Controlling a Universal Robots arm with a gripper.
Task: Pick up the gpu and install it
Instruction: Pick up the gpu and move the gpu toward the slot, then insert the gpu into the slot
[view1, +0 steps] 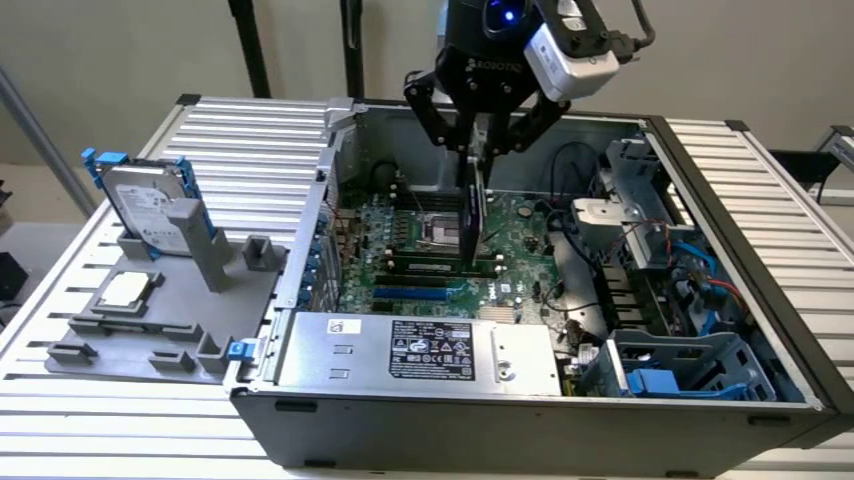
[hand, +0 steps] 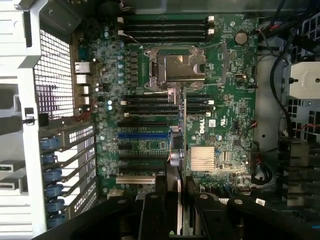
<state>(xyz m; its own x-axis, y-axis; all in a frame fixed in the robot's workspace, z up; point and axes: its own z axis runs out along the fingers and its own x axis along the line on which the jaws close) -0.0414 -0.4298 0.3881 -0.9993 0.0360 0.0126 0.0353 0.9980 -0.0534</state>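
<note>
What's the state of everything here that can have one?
gripper: shut on the gpu.
gpu: held upright on edge over the motherboard, seating unclear.
computer case: open, insides exposed.
hard drive: standing upright in the grey holder.
CPU chip: lying flat on the grey holder.

gpu (view1: 471, 215) | thin dark card — edge-on, upright | above the motherboard slots, inside the open case
</note>
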